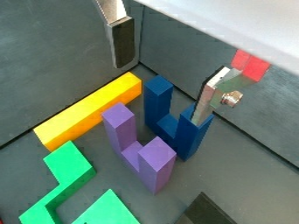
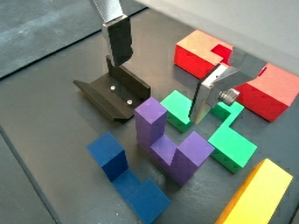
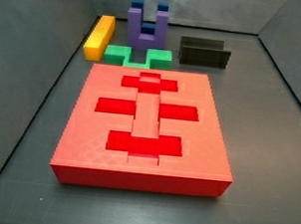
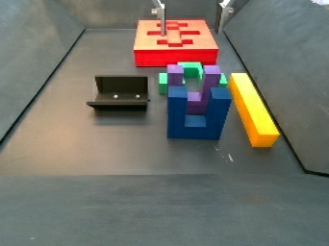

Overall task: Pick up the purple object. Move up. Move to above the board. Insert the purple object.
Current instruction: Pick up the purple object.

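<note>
The purple object (image 1: 140, 144) stands upright, prongs up, on the dark floor; it also shows in the other wrist view (image 2: 170, 142) and in both side views (image 3: 138, 30) (image 4: 195, 88). My gripper (image 1: 162, 89) (image 2: 162, 87) is open and empty, hanging well above the cluster of pieces. Its two fingers (image 1: 121, 42) stand wide apart, touching nothing. In a side view only its tips (image 4: 161, 9) show at the upper edge. The board (image 3: 145, 124) (image 4: 178, 36) lies flat beyond the green piece; part of it shows in a wrist view (image 2: 239, 74).
A blue U-shaped block (image 1: 170, 114) (image 4: 193, 123) stands right beside the purple object. A green notched block (image 2: 219, 133) (image 3: 135, 55) lies between it and the board. A yellow bar (image 1: 87, 109) (image 4: 253, 108) lies alongside. The fixture (image 2: 111, 92) (image 4: 122, 93) stands nearby.
</note>
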